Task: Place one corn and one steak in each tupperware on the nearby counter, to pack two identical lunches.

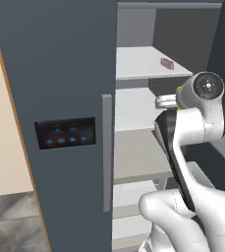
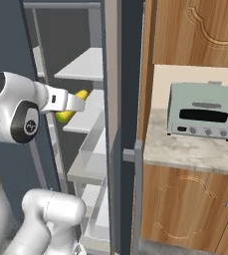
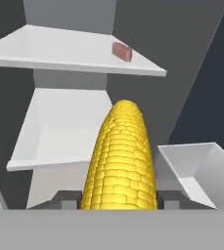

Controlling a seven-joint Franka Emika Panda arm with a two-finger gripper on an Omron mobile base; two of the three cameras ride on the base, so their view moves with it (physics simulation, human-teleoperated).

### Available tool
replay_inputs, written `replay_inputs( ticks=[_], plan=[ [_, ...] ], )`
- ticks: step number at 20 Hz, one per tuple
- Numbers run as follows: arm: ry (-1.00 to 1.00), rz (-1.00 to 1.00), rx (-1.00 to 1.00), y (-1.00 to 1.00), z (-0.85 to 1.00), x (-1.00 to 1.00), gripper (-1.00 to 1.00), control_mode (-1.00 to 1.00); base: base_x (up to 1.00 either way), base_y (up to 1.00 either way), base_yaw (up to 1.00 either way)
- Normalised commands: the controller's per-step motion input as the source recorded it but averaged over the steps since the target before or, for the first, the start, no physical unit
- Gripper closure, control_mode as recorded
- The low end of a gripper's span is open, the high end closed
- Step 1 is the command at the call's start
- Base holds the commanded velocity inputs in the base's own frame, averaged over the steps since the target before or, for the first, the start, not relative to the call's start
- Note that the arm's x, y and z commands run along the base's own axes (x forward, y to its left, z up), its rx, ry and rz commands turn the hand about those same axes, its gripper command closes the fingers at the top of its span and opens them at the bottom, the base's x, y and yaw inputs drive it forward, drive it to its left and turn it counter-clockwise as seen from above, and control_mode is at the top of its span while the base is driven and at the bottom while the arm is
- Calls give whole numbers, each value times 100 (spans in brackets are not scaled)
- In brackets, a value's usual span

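1. White shelves (image 3: 74, 49) of an open fridge stand in front of the robot, beside a counter (image 2: 195, 149) with a pale-green toaster oven (image 2: 202, 110).
2. One corn (image 3: 121, 156) is clamped between the jaws of the gripper (image 2: 78, 103), in the air, near the middle shelf.
3. One steak (image 3: 122, 51) lies on the upper shelf, well apart from the cob.
4. No tupperware is to be seen, so I judge the packing is at its beginning: this cob must go to the counter, and the other pieces wait.
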Motion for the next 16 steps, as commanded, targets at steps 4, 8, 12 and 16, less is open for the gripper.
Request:
replay_inputs(
  ticks=[4, 8, 12, 16],
  plan=[
    [0, 0, 0, 0, 0, 0, 100, 100, -100, 3, 1],
    [0, 0, 0, 0, 0, 0, 100, 100, -100, 3, 3],
    [0, 0, 0, 0, 0, 0, 100, 100, -100, -8, 1],
    [0, 0, 0, 0, 0, 0, 100, 100, -89, -48, 0]
  ],
)
